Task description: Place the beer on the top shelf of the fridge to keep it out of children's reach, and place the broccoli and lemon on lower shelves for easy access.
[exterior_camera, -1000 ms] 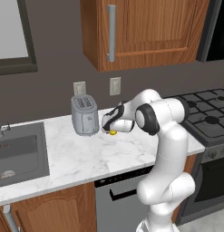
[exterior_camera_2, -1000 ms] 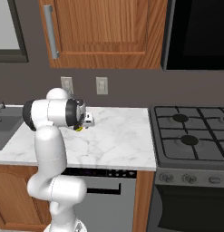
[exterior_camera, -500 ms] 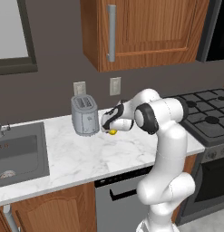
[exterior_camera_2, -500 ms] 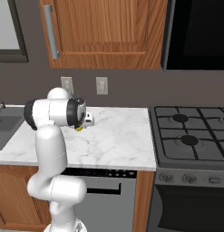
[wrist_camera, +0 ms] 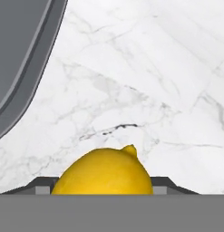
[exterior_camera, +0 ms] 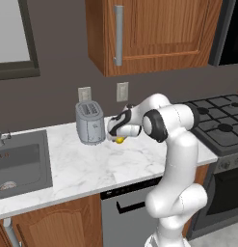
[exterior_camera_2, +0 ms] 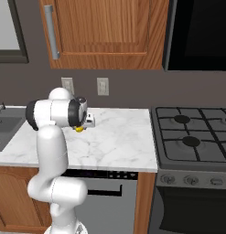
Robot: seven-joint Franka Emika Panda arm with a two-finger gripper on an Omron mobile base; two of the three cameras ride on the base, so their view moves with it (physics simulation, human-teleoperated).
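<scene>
Pincer (exterior_camera: pixel 118 138) has just closed from wide apart onto the lemon (wrist_camera: pixel 104 171), just right of the toaster (exterior_camera: pixel 90 123), low over the marble surface (exterior_camera: pixel 91 164). Fingers (wrist_camera: pixel 165 183) flank the lemon on both sides, so it looks clamped and probably ready to lift toward the fridge's lower shelves. Lemon's long axis lies roughly flat; its nub points away from the hand.
</scene>
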